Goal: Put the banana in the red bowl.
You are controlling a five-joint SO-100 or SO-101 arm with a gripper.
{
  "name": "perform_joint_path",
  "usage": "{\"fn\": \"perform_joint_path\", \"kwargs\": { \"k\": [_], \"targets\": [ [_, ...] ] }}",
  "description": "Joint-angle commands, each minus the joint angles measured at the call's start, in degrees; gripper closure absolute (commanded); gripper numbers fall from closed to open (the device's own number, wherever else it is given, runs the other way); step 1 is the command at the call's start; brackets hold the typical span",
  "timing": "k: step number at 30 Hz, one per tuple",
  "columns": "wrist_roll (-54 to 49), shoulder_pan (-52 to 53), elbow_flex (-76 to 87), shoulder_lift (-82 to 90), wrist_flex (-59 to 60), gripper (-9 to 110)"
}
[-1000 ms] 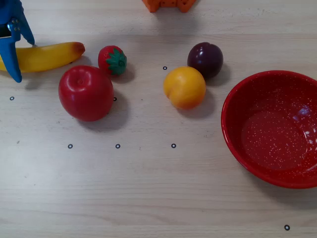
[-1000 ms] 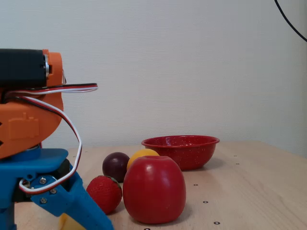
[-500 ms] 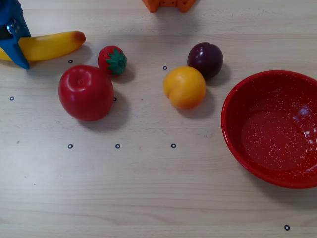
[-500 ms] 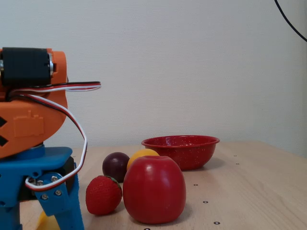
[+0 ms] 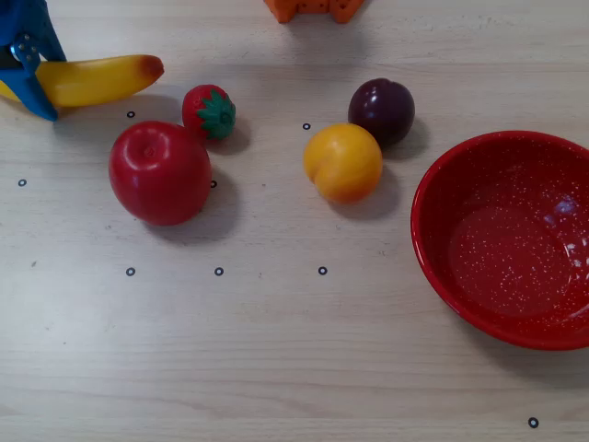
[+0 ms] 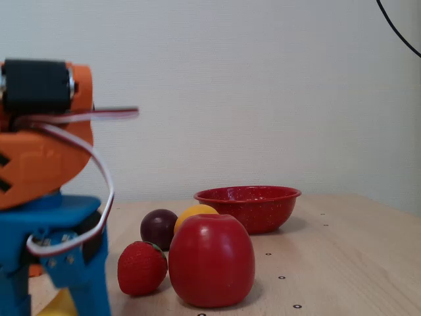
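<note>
The yellow banana (image 5: 97,78) lies at the far left top of the overhead view, with its orange-brown tip pointing right. My blue gripper (image 5: 32,81) straddles its left end, one jaw on each side, still open around it. In the fixed view the gripper (image 6: 58,299) fills the left foreground, and a sliver of the banana (image 6: 58,307) shows between the blue fingers. The red bowl (image 5: 442,193) stands empty at the right edge of the overhead view, far from the gripper. It also shows at the back in the fixed view (image 6: 248,204).
Between banana and bowl lie a red apple (image 5: 160,172), a strawberry (image 5: 209,111), a round yellow-orange fruit (image 5: 342,162) and a dark plum (image 5: 381,110). An orange part of the arm (image 5: 313,7) sits at the top edge. Small ring marks dot the wooden table.
</note>
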Motion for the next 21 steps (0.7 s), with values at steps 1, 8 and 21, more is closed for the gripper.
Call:
{"fn": "perform_joint_path", "kwargs": {
  "k": [1, 8, 21],
  "targets": [
    [-1.8, 2.5, -7.3, 15.3, 5.2, 101],
    [-2.3, 5.0, -4.5, 23.4, 5.2, 101],
    [-13.8, 20.6, 4.1, 40.6, 5.2, 101]
  ]
}}
